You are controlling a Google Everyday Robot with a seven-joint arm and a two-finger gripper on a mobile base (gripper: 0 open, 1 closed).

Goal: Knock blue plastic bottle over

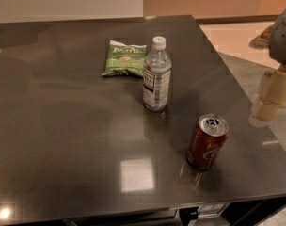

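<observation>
The blue plastic bottle (156, 75) stands upright near the middle of the dark table (63, 140). It is clear and bluish, with a white cap and a white-and-dark-blue label. My gripper (270, 100) hangs at the right edge of the view, beyond the table's right edge. It is well to the right of the bottle, apart from it, and holds nothing that I can see.
A red soda can (207, 142) stands upright in front of the bottle and to its right, between bottle and gripper. A green snack bag (124, 58) lies flat just behind and left of the bottle. The table's right edge runs diagonally next to the gripper.
</observation>
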